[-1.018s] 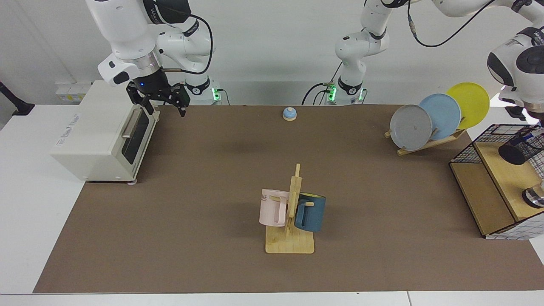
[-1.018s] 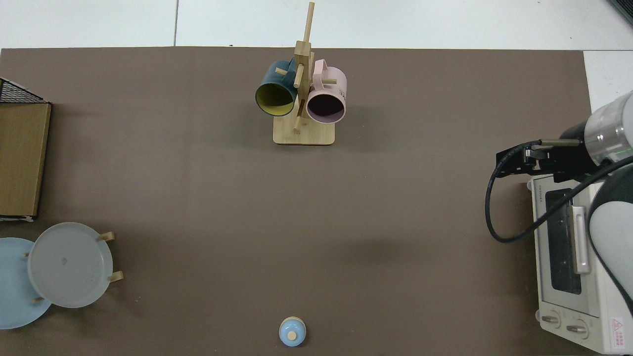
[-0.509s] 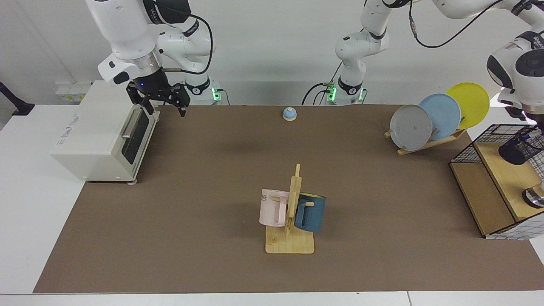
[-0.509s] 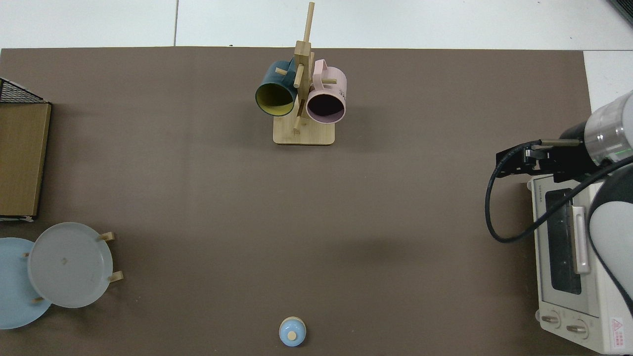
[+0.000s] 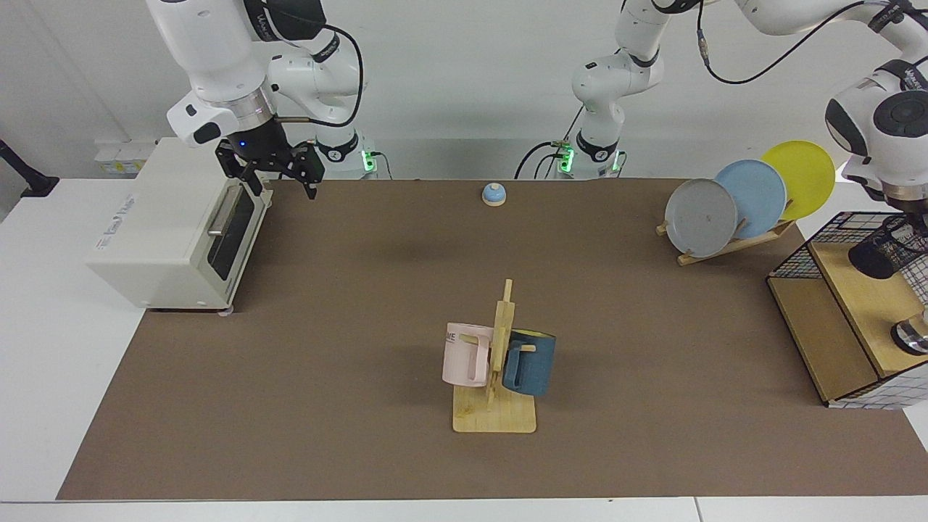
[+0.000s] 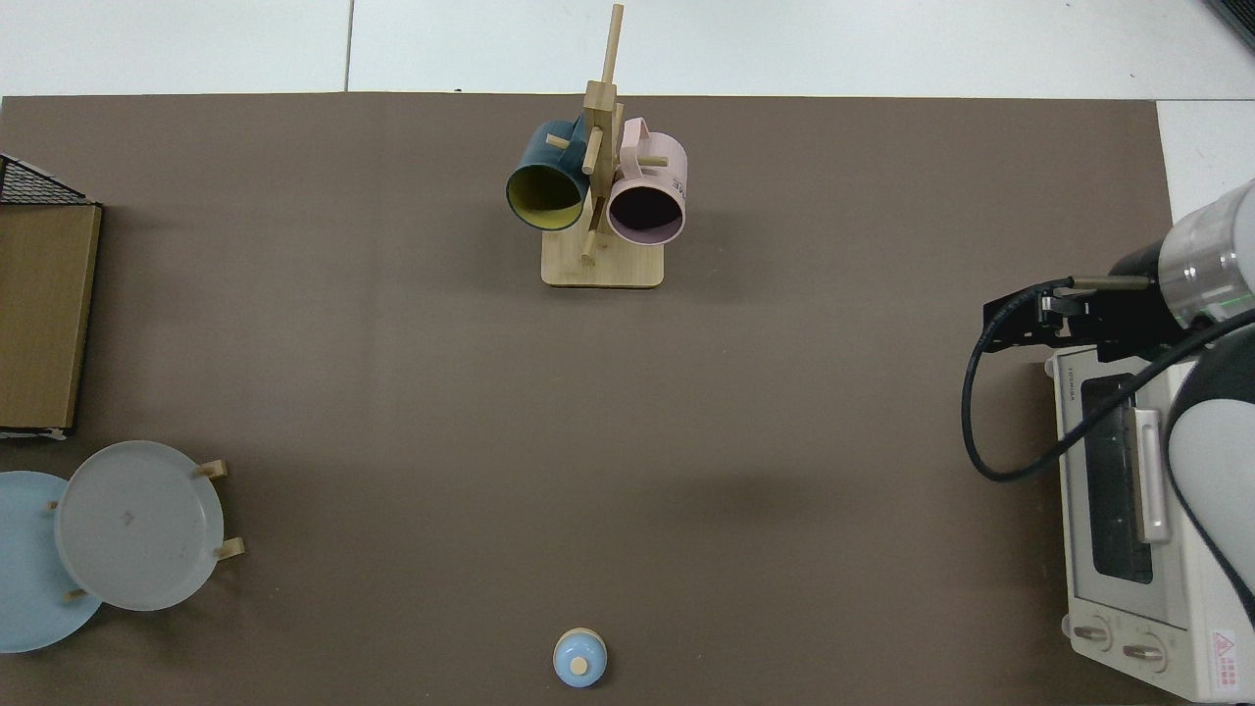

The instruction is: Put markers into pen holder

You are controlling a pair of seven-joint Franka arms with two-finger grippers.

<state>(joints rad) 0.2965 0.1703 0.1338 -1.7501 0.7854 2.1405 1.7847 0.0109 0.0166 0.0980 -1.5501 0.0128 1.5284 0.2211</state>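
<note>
The left hand (image 5: 915, 217) hangs over the pen holder (image 5: 888, 254) on the basket shelf (image 5: 863, 290) at three o'clock; I cannot tell its grip. No marker shows. The right hand (image 5: 279, 174) waits, fingers apart, by the toaster oven (image 5: 167, 232).

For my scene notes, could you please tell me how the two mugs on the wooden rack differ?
The pink mug is pale with dark lettering on its side; the blue mug is dark teal and plain. Inside, the pink one looks dark and the blue one yellow. Both hang by their handles from pegs of the rack, tipped sideways, on opposite sides of its post.
</note>
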